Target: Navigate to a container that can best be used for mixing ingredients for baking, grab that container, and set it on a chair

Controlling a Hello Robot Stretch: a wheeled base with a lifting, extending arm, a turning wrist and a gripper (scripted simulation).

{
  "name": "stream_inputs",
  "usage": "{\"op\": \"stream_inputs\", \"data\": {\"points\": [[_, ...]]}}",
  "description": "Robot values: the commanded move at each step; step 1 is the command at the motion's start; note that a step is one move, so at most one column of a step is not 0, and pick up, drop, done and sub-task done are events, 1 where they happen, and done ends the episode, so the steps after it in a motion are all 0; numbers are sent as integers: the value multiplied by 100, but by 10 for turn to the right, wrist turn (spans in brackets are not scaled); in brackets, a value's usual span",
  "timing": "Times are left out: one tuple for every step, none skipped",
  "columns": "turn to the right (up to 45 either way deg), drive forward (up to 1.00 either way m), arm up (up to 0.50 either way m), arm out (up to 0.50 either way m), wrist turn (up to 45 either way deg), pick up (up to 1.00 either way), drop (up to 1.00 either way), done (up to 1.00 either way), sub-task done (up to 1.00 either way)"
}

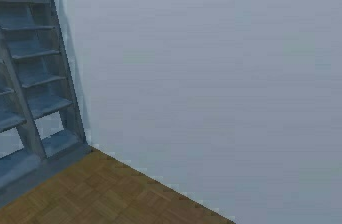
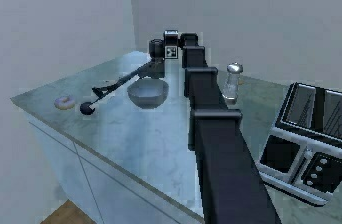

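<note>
In the forward view, wooden floor (image 1: 99, 195) is lying nearest; a blue-grey shelf unit (image 1: 24, 90) is standing at ten o'clock against a pale wall (image 1: 219, 90). In the arm side view, the dark arm (image 2: 219, 140) is reaching from six o'clock toward twelve over a pale counter (image 2: 129, 140); a black-and-silver toaster (image 2: 307, 140) is sitting at four o'clock; a grey bowl (image 2: 147, 93) is resting on the counter, at nine o'clock of the arm; the gripper (image 2: 92, 103) is pointing its thin fingers past the bowl toward a small pinkish thing (image 2: 66, 101); whether it is grasping anything I cannot tell; a small shaker (image 2: 233, 80) is standing at one o'clock.
</note>
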Motion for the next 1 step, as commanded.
{"op": "stream_inputs", "data": {"points": [[0,0,0,0,450,0,0,0,0]]}}
